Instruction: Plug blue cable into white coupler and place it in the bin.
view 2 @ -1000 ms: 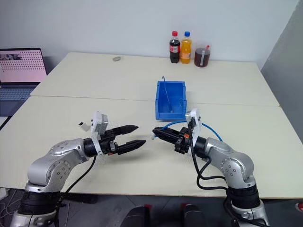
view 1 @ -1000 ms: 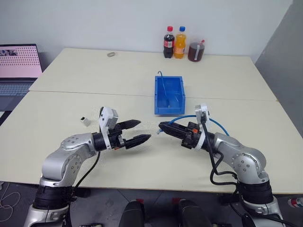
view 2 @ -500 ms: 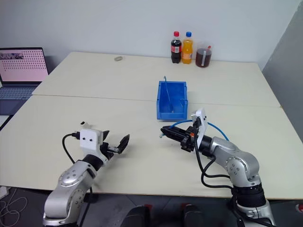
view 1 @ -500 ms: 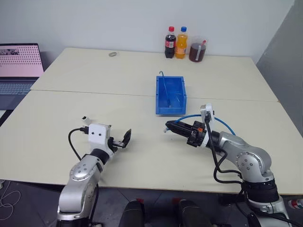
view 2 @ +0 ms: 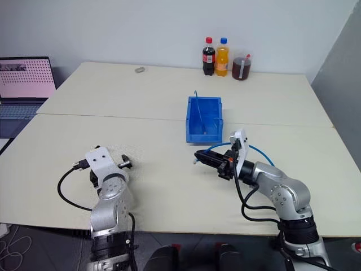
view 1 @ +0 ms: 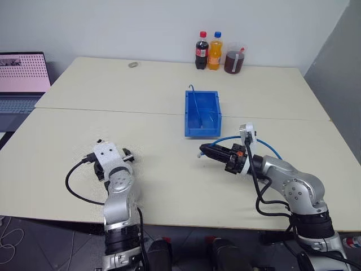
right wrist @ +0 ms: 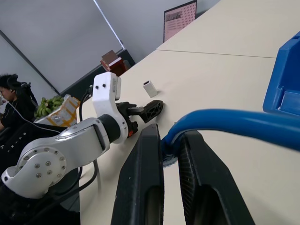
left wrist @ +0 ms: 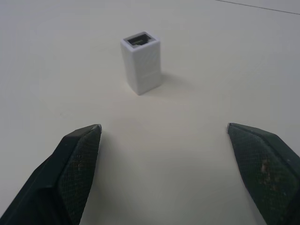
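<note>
At the far left a laptop [view 1: 22,76] sits open beyond the table [view 1: 169,186] edge. The white coupler [left wrist: 142,68] stands upright on the table with its socket facing up, just ahead of the left gripper [left wrist: 164,136], whose two fingers are spread wide apart and touch nothing. In the middle of the table the bin [view 1: 202,113] holds another thin cable that rises over its far wall. Near the bin's front, the right gripper [right wrist: 171,140] is clamped on the blue cable [view 1: 228,139] close to its plug end, and the cable arcs back over that wrist. Behind the bin, at the table's far edge, stand two bottles [view 1: 207,51] and a jug [view 1: 234,59].
</note>
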Controlling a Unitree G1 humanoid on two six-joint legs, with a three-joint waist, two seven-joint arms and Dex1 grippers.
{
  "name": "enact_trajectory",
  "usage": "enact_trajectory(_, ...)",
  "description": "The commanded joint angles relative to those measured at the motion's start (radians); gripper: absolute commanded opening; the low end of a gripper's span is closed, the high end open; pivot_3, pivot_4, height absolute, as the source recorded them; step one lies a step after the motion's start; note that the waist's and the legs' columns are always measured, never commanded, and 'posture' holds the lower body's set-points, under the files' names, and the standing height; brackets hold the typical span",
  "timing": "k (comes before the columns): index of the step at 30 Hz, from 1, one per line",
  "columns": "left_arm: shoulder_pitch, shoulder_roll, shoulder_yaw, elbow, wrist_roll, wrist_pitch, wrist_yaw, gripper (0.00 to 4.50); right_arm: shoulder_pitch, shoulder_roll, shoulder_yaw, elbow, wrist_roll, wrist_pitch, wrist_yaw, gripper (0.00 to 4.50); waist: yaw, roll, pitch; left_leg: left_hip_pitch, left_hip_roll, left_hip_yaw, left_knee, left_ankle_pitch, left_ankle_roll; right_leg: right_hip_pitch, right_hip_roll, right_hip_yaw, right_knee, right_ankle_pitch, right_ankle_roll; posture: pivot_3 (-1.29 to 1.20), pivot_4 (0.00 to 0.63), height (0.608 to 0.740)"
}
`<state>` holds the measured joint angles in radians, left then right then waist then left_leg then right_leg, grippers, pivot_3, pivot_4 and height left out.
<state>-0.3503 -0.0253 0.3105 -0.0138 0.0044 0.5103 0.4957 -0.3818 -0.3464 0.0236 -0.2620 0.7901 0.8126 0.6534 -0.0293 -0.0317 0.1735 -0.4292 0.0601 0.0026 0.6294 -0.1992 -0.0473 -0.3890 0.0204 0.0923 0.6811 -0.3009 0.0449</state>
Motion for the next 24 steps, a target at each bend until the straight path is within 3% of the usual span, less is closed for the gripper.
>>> enact_trajectory(1,-0.058,0.004,0.022,0.067,0.025,-0.044,0.064,4.50,-0.014,-0.004,-0.011,-0.031,0.003,-0.018,0.012,0.14,0.000,0.000,0.000,0.000,0.000,0.000,0.000,0.000,0.000,0.000,0.000,0.000,0.000,0.000,0.000,0.00,0.150,0.740)
enact_trajectory(7,-0.165,0.020,0.054,0.193,0.006,-0.098,0.098,4.50,-0.012,-0.003,-0.013,-0.038,0.004,-0.016,0.008,0.14,0.000,0.000,0.000,0.000,0.000,0.000,0.000,0.000,0.000,0.000,0.000,0.000,0.000,0.000,0.000,0.00,0.150,0.740)
enact_trajectory(24,-0.261,0.061,0.089,0.346,-0.006,-0.199,0.156,4.50,-0.014,-0.011,-0.009,-0.043,0.002,-0.009,0.008,0.14,0.000,0.000,0.000,-0.001,0.000,0.000,0.000,0.000,0.000,0.000,0.000,0.000,-0.001,0.003,-0.004,0.00,0.150,0.740)
